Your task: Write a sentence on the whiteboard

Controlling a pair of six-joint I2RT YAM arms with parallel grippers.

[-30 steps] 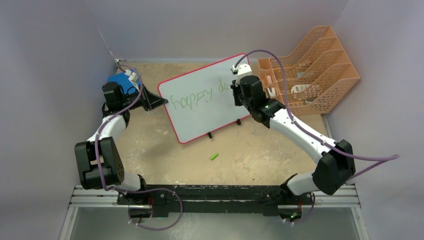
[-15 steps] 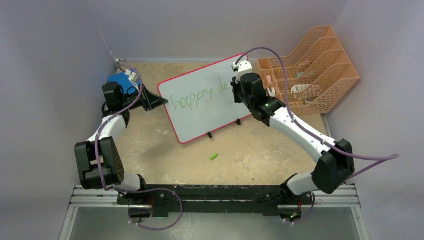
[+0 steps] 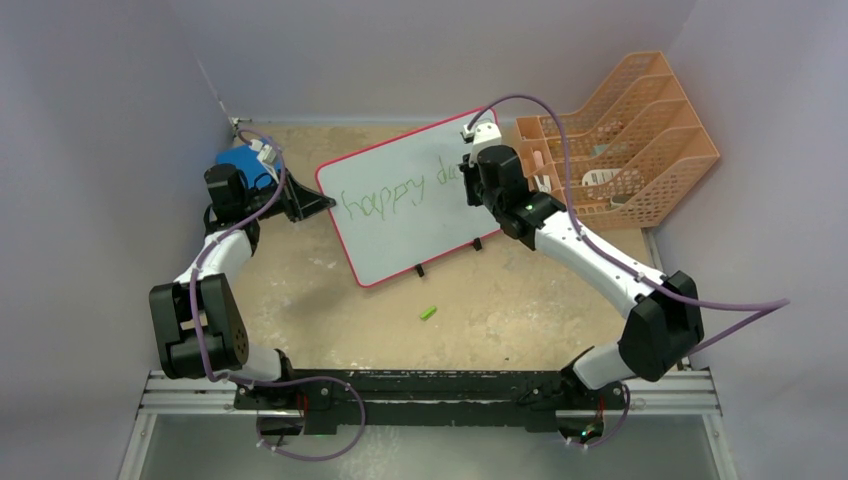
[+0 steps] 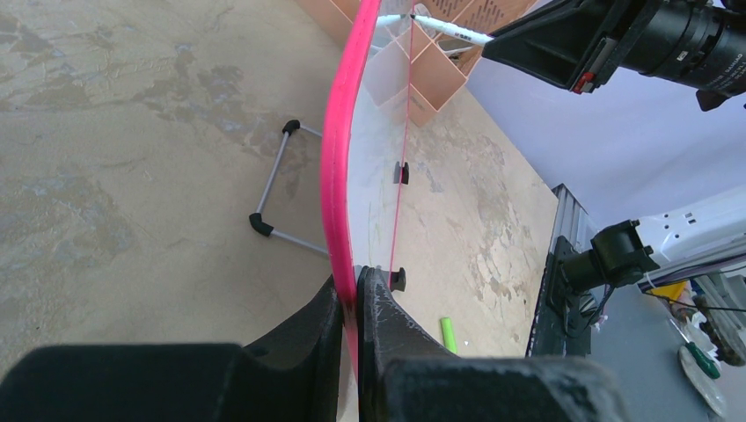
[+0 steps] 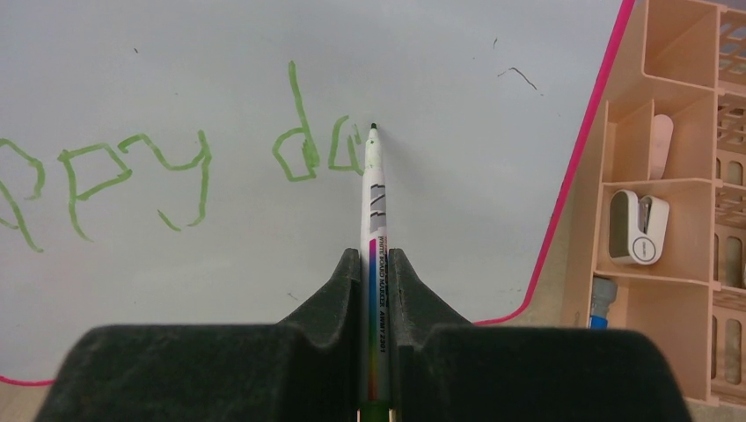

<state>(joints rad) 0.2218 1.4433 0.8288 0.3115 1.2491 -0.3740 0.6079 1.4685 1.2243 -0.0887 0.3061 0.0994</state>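
Top external, left arm point(image 3: 215, 260): elbow was folded near its base, forearm reached to the left corner of the whiteboard point(image 3: 400, 245).
Left gripper point(image 4: 352, 294): was clamped on the board's red rim.
Right arm point(image 3: 600, 265): stretched long over the table point(image 3: 300, 290), wrist above the board's far right.
Right gripper point(image 5: 376, 264): was clenched on a marker point(image 5: 373, 189), tip against the board just after "da".
Whiteboard: stood tilted mid-table, beside an orange rack point(image 3: 640, 130).
Hidden: from above, the wrist covered the end of the sentence point(image 3: 385, 200); the right wrist view cut off its start.
Count: two arms, one board, one marker, one green cap point(image 3: 428, 313), two black feet point(image 3: 421, 270).
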